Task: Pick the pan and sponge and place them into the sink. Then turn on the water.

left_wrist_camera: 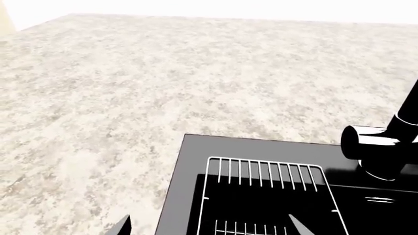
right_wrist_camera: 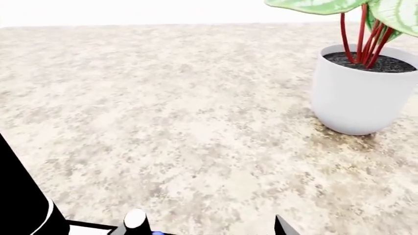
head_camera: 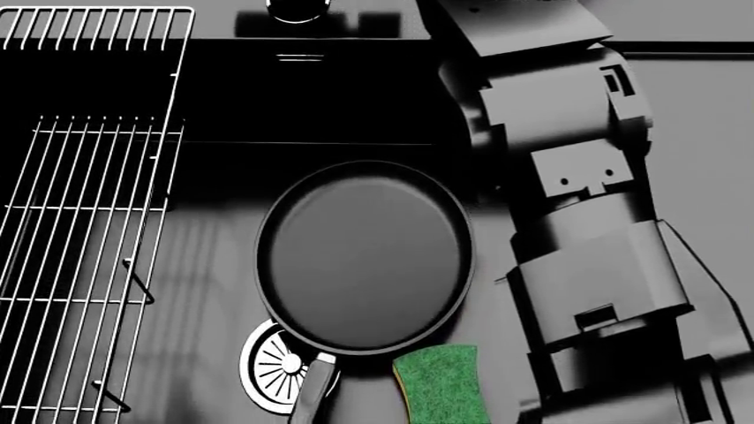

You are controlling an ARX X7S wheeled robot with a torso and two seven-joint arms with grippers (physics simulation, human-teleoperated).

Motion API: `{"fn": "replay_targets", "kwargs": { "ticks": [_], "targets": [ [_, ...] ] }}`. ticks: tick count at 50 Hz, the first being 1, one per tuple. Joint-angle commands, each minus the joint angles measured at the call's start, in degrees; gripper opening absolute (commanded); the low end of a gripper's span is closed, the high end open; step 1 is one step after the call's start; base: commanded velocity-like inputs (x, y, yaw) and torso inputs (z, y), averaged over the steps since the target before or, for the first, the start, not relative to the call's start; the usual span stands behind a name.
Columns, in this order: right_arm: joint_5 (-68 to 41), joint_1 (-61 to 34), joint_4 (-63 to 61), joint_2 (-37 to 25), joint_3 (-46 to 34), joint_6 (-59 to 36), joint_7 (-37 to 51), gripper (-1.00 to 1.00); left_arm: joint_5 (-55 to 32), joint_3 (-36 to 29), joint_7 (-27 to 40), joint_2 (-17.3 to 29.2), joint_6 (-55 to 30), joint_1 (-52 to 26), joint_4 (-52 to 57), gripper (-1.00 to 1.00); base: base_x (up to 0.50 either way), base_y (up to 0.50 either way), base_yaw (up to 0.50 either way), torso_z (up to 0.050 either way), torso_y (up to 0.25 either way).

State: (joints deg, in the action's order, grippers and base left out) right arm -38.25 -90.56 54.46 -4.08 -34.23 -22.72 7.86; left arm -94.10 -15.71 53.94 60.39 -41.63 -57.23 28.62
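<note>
Two task items lie in the glossy black rectangular sink [head_camera: 224, 97] in the head view: the round black frying pan [head_camera: 365, 256] at centre, its handle toward 7 o'clock over the round metal drain [head_camera: 268, 364], and the green-topped rectangular sponge [head_camera: 442, 384] touching its rim at 5 o'clock. The right arm [head_camera: 577, 212] stands at 3 o'clock.

The left wrist view shows the white wire rack [left_wrist_camera: 265, 196], black faucet [left_wrist_camera: 385, 142], speckled stone counter [left_wrist_camera: 163, 83] and spread fingertips [left_wrist_camera: 121, 226] of the left gripper [left_wrist_camera: 209, 227].

In the right wrist view, a white potted plant [right_wrist_camera: 359, 93] stands on the counter; the right gripper [right_wrist_camera: 209, 226] has parted, empty tips.
</note>
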Motion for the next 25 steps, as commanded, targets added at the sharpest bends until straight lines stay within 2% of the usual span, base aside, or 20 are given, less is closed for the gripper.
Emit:
{"fn": "replay_targets", "kwargs": {
  "ticks": [1, 25],
  "targets": [
    [0.54, 0.54, -0.91, -0.67, 0.27, -0.8, 0.67, 1.0, 0.61, 0.12, -0.84, -1.22, 0.17, -0.84, -1.06, 1.0, 0.0, 0.0, 0.0, 0.0, 0.0],
    [-1.71, 3.37, -7.31, -4.28, 1.61, -3.31, 3.84, 1.0, 0.52, 0.17, -0.61, -0.82, -0.03, -0.8, -1.04, 1.0, 0.0, 0.0, 0.0, 0.0, 0.0]
  ]
}}
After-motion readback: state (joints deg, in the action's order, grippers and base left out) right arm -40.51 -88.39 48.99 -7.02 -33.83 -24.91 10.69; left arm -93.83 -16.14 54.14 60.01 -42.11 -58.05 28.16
